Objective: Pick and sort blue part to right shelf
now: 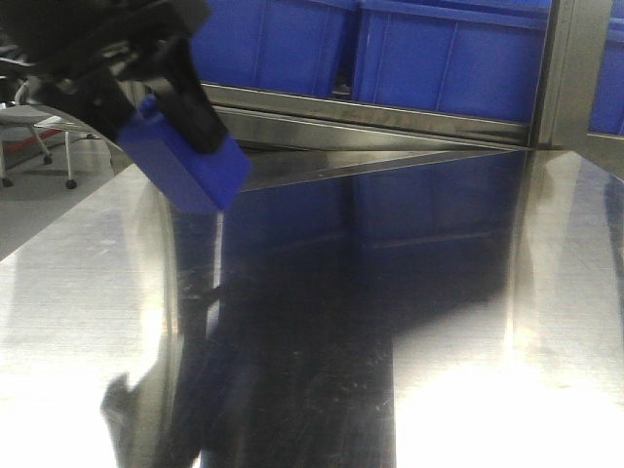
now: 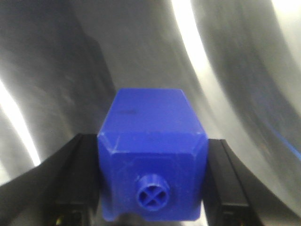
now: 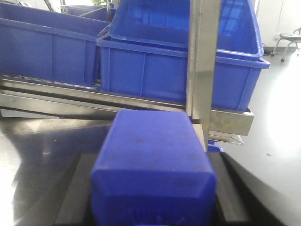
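A boxy blue part (image 1: 185, 166) hangs above the steel table (image 1: 78, 292) at the upper left of the front view, and my left gripper (image 1: 180, 136) is shut on it. The left wrist view shows this blue part (image 2: 153, 117) clamped between black fingers (image 2: 82, 179), a round cross-marked stud on its near face. My right gripper (image 3: 153, 162) is shut on a second blue part (image 3: 150, 136); it does not show in the front view. Straight ahead of it stands the right shelf (image 3: 203, 56), a steel frame with large blue bins (image 3: 160, 75) on a rail. The shelf's bins (image 1: 448, 68) line the back of the table.
The shelf's steel rail (image 1: 370, 117) runs along the far table edge, with an upright post (image 1: 556, 78) at the right. A wheeled chair (image 1: 39, 127) stands on the floor off the table's left. Another chair (image 3: 289, 40) is far right, past the shelf.
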### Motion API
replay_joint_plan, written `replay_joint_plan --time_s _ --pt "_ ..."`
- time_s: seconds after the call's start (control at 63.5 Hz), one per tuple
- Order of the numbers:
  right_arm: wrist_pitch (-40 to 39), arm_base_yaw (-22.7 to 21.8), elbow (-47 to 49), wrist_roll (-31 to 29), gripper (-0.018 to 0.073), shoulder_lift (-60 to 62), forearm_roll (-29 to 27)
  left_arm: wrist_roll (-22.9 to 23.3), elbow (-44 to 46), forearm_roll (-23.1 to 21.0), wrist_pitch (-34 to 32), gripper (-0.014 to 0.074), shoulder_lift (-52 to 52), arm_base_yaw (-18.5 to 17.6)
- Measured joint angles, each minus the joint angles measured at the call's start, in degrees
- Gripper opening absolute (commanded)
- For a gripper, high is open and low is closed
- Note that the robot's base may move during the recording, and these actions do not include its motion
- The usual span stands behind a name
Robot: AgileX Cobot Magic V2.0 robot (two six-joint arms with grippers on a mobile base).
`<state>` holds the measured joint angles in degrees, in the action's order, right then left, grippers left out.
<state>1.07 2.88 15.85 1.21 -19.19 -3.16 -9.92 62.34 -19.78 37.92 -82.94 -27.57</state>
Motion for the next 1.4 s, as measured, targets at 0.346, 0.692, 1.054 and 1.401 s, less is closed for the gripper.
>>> replay_joint_plan --time_s 0.346,0.692,1.054,1.401 --pt "0.00 0.00 0.00 0.00 0.0425 0.00 0.00 0.00 -19.42 0.05 -20.36 0.0386 16.08 7.14" --pt "0.00 0.00 0.00 0.00 0.0425 0.00 0.00 0.00 -32.92 0.05 -25.24 0.0386 35.37 16.59" --pt "0.00 0.00 0.00 0.00 0.0425 0.00 0.00 0.00 -35.90 0.05 -24.79 0.0386 54.41 20.35" --pt "0.00 0.00 0.00 0.00 0.0425 0.00 0.00 0.00 -35.90 0.05 -23.65 0.0386 59.98 20.35"
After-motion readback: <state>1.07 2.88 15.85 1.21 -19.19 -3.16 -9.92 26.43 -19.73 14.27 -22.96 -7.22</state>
